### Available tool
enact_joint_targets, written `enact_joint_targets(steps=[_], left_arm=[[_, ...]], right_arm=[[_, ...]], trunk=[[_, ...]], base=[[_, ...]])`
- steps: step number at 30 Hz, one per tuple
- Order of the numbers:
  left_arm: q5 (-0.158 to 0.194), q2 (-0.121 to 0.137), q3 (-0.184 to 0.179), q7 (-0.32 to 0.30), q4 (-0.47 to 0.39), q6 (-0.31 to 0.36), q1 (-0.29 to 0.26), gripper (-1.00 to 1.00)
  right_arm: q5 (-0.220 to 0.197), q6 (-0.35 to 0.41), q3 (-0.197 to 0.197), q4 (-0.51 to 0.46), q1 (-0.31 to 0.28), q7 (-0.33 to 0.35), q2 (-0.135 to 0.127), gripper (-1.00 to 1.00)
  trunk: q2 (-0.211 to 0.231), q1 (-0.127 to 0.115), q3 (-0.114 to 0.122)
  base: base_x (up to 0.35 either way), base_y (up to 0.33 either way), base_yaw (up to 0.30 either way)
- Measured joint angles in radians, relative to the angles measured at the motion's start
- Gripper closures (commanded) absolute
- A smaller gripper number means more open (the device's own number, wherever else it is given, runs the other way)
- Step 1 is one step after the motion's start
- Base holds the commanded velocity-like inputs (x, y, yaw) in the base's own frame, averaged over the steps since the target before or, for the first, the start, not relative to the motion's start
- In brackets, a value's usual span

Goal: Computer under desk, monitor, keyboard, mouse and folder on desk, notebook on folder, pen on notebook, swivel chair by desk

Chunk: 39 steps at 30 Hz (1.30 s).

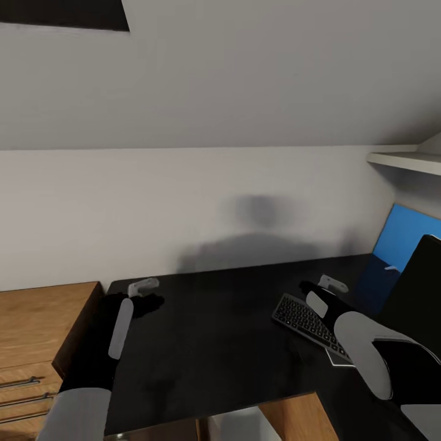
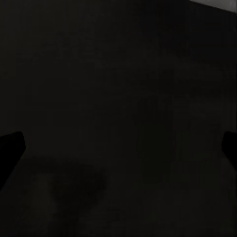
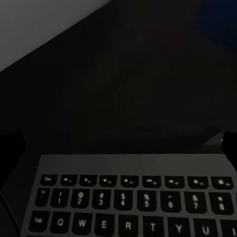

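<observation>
The black desk (image 1: 214, 331) spreads in front of me in the head view. A flat grey keyboard (image 1: 300, 318) with black keys lies on its right part, angled. My right gripper (image 1: 324, 285) hovers over the keyboard's far end, open, with the key rows (image 3: 128, 197) just below its fingers in the right wrist view. My left gripper (image 1: 144, 288) hangs open over the desk's bare left part, and its wrist view looks down on dark desktop (image 2: 118, 98). The black monitor (image 1: 422, 288) stands at the right edge, partly cut off.
A bright blue flat panel (image 1: 404, 239) stands behind the monitor; I cannot tell what it is. A wooden chest (image 1: 37, 331) with bar handles adjoins the desk's left end. A white shelf (image 1: 404, 160) juts from the wall at upper right. A light-grey shape (image 1: 239, 425) shows below the desk's front edge.
</observation>
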Motion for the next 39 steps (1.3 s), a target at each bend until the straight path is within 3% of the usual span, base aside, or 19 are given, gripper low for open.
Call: enact_joint_targets(steps=[1,3,7,10,14,16,18,23,26,31,32,34,35,39], left_arm=[[0.002,0.000,0.010,0.000,0.047,0.002,-0.030,-1.00],[0.019,0.002,0.067,-0.001,0.251,0.007,-0.167,-1.00],[0.059,0.004,0.100,-0.003,0.416,0.011,-0.299,-1.00],[0.103,0.002,0.107,-0.004,0.467,0.011,-0.344,-1.00],[0.149,-0.001,0.109,-0.005,0.487,0.010,-0.363,-1.00],[0.182,-0.003,0.110,-0.008,0.488,0.010,-0.372,-1.00],[0.188,-0.003,0.111,-0.009,0.464,0.011,-0.374,-1.00],[0.194,-0.007,0.111,-0.012,0.371,0.018,-0.374,-1.00],[0.206,-0.020,0.111,-0.015,0.347,0.017,-0.372,-1.00],[0.269,-0.067,0.112,-0.015,0.252,0.017,-0.370,-1.00],[0.338,-0.068,0.112,-0.015,0.169,0.016,-0.352,-1.00],[0.371,-0.068,0.112,-0.015,0.148,0.017,-0.340,-1.00],[0.404,-0.068,0.112,-0.015,0.136,0.016,-0.331,-1.00],[0.462,-0.068,0.113,-0.014,0.123,0.017,-0.316,-1.00]], right_arm=[[0.000,0.000,0.000,0.000,0.000,0.000,0.000,-1.00],[0.000,0.000,0.000,0.000,0.001,-0.001,0.001,-1.00],[0.000,0.000,0.000,0.002,0.000,-0.002,0.001,-1.00],[0.000,0.000,0.000,0.007,0.000,-0.002,0.002,-1.00],[0.000,0.000,0.000,0.009,0.000,-0.003,0.002,-1.00],[-0.001,0.001,-0.001,0.010,0.000,-0.003,0.001,-1.00],[-0.002,0.003,-0.001,0.011,0.000,-0.004,0.001,-1.00],[-0.016,0.110,-0.003,0.011,-0.001,-0.001,-0.001,-1.00],[-0.022,0.128,-0.002,0.010,-0.001,-0.001,-0.001,-1.00],[-0.025,0.137,-0.002,0.007,-0.001,-0.001,-0.001,-1.00],[-0.025,0.137,-0.002,0.005,-0.001,-0.001,-0.002,-1.00],[-0.025,0.137,-0.002,0.004,-0.001,-0.001,-0.002,-1.00],[-0.025,0.136,-0.002,0.003,-0.001,-0.001,-0.001,-1.00],[-0.025,0.127,-0.001,0.004,-0.001,-0.001,0.000,-1.00]], trunk=[[-0.007,0.004,-0.003],[-0.021,0.012,-0.009],[-0.049,0.027,-0.022],[-0.070,0.038,-0.031],[-0.098,0.054,-0.044],[-0.112,0.061,-0.050],[-0.126,0.069,-0.056],[-0.161,0.088,-0.072],[-0.182,0.100,-0.082],[-0.217,0.119,-0.097],[-0.224,0.123,-0.100],[-0.238,0.130,-0.107],[-0.245,0.134,-0.110],[-0.273,0.150,-0.122]], base=[[0.000,0.000,0.000],[0.000,0.000,0.000],[0.000,0.000,0.000],[0.000,0.000,0.000],[0.000,0.000,0.000],[0.000,0.000,0.000],[0.000,0.000,0.000],[0.000,0.000,0.000],[0.000,0.000,0.000],[0.000,0.000,0.000],[0.000,0.000,0.000],[0.000,0.000,0.000],[0.000,0.000,0.000],[0.000,0.000,0.000]])
